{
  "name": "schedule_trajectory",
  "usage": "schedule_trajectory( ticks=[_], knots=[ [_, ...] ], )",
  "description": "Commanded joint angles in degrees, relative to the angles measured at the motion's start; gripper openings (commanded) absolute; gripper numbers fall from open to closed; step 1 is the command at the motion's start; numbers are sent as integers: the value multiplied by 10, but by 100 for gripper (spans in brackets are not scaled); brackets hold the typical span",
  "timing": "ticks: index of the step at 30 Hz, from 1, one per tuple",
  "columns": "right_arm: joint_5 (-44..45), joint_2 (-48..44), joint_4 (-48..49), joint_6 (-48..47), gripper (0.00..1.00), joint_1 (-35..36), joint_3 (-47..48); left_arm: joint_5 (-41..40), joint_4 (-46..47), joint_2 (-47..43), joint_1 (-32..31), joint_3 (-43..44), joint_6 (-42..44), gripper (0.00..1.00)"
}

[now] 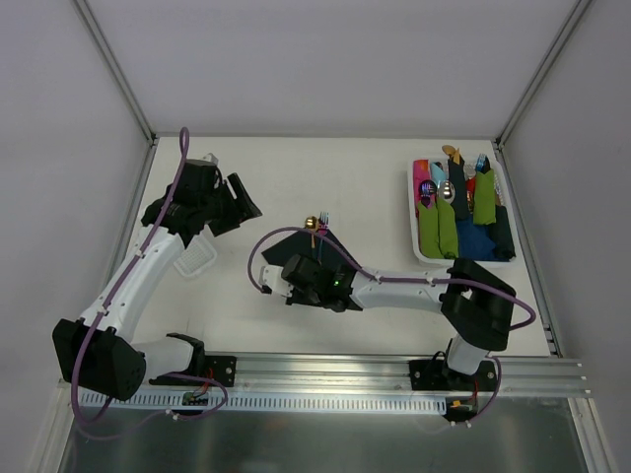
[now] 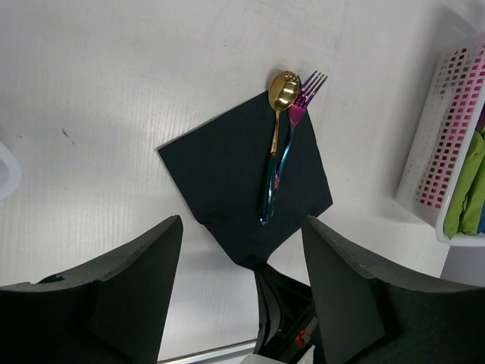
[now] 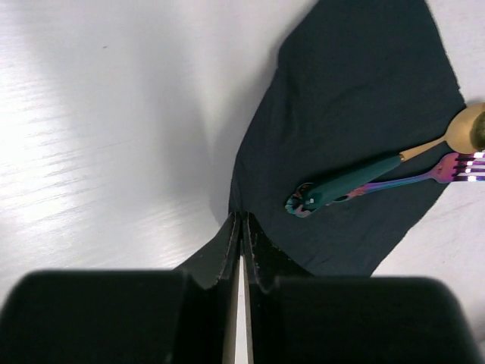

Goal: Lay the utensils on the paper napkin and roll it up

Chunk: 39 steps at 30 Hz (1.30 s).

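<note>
Napkin corner pinched, ready to roll

The napkin (image 2: 227, 174), thin, limp and matte black, lies on the white worktop (image 2: 114, 91). The slick metal spoon (image 2: 282, 98) and fork (image 2: 307, 87) lie along it, heads overhanging its far corner. The right pincer (image 3: 241, 227) is clamped on its near corner, likely the best hold. The left pincer (image 2: 241, 221) hangs open and empty to its left.

A white desk (image 1: 365, 177) is carrying a thin matte black square paper napkin (image 2: 227, 174) near its middle. A white perforated plastic basket (image 1: 413, 212) is sitting by the right edge and a small translucent plastic tray (image 1: 197, 258) is lying toward the left. A gold-bowled spoon (image 2: 283, 91) and a purple-tined fork (image 2: 307, 87) are overhanging the napkin's far corner.
</note>
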Motion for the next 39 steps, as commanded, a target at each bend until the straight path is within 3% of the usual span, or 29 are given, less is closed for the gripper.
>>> schedule_trajectory(
  ticks=[1, 12, 19, 27, 32, 39],
  knots=[
    [-25, -27, -13, -14, 4, -23, 43, 13, -3, 4, 7, 15, 9, 65],
    [-171, 28, -70, -36, 6, -135, 119, 32, 24, 6, 8, -14, 10, 67],
    [-268, 60, -105, -49, 5, -184, 159, 124, 135, -19, 7, -122, -5, 53],
    [-296, 94, -113, -44, 5, -205, 179, 219, 291, -15, 6, -264, -54, 30],
    [-301, 103, -114, -45, 4, -221, 188, 251, 388, 22, 4, -299, -90, 24],
    [-310, 120, -120, -51, 4, -238, 212, 254, 432, 87, -25, -290, -100, 22]
  ],
)
